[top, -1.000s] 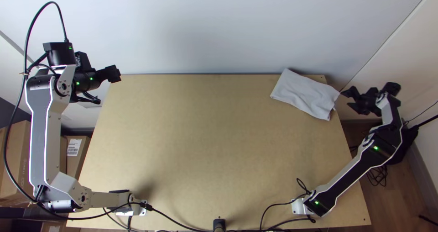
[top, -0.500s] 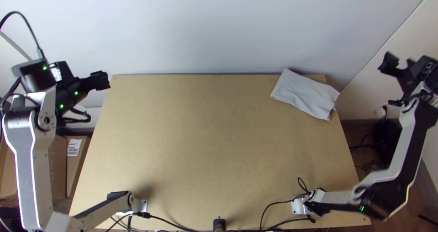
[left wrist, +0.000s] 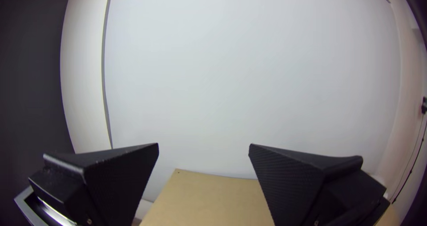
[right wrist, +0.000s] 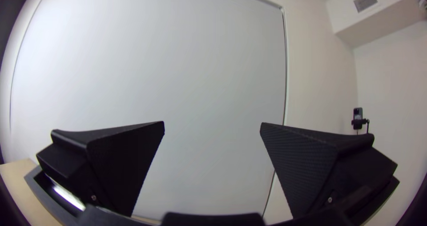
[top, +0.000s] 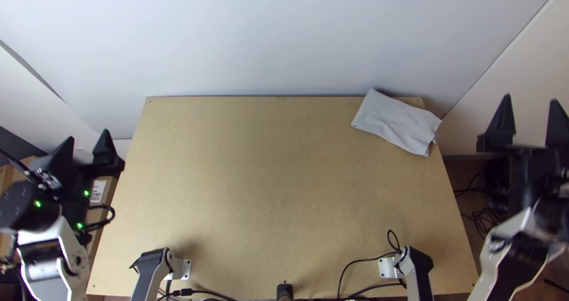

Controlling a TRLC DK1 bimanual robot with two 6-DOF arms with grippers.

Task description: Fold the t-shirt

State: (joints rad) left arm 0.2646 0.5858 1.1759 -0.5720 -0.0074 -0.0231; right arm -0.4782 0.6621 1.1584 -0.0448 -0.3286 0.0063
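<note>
Left arm (top: 47, 277): drawn back toward the near left since the earlier frame; its left gripper (top: 88, 136) has come nearer, beyond the table's left edge.
Right arm (top: 501, 271): likewise withdrawn toward the near right; its right gripper (top: 531, 99), off the right edge, has turned to point far.
Left gripper: opened wide, fingers (left wrist: 120, 181) well apart, nothing held.
Right gripper: opened wide, nothing held.
T-shirt (top: 396, 123): far right corner of the table (top: 255, 188), lie unchanged; a compact folded bundle, slightly askew, one corner poking past the right edge. Number of folds cannot be told.
Step, as judged: folding looks finished; arms clearing away to rest.
Handling advice: draw both arms back evenly and leave the bundle untouched; keep the right gripper wide of the overhanging corner, which could snag and pull the folds loose. Should squaring be wanted, nudge lightly rather than pinch.
Count: t-shirt, one; table, one; arms, two; grippers, two; fingers, four.
</note>
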